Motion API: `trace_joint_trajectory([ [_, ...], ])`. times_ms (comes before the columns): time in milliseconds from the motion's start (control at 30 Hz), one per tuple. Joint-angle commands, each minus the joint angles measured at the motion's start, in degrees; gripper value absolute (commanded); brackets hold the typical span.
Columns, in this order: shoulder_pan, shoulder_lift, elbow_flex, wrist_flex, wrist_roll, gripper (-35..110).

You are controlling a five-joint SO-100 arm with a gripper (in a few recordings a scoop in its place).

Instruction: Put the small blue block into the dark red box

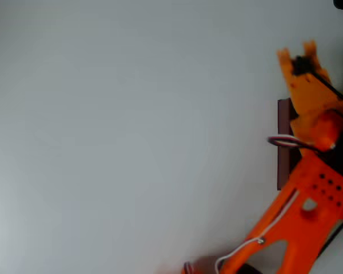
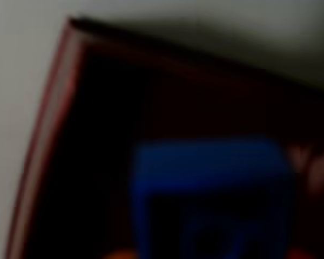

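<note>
In the overhead view the orange arm (image 1: pixel 297 211) enters from the bottom right corner and runs up along the right edge of the picture, bent at a joint near mid-height; its upper part leans up and to the left, ending in the wrist camera's mount near the top right, with two orange prongs pointing upward and the black camera between them; a white cable (image 1: pixel 257 242) trails down the lower link, and a black cable runs off to the right edge; the dark red box (image 1: pixel 283 142) shows as a narrow maroon strip just left of the arm, mostly covered by it; the pale table (image 1: pixel 131 137) takes up the rest.

In the wrist view, which is blurred, the dark red box (image 2: pixel 59 97) fills most of the picture, its reddish wall running down the left side and its far wall across the top, the inside nearly black; the small blue block (image 2: pixel 210 189) sits large and close in the lower centre, in front of the box's dark interior; whether the fingers are clamped on it I cannot tell.
</note>
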Motion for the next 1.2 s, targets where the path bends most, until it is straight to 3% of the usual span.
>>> trace_joint_trajectory([
  [0, 6.24, 3.78, 6.33, -3.87, -2.81, 0],
  [200, 8.96, -0.44, 16.61, -11.87, -4.31, 2],
  [367, 9.4, 1.05, 23.29, -15.03, -4.57, 22],
  [633, 6.06, 14.77, 35.42, -15.56, -6.33, 19],
  [900, -9.4, 58.36, 65.65, -18.19, -13.54, 18],
  [1167, -33.49, 98.44, 86.92, -13.45, -22.94, 2],
])
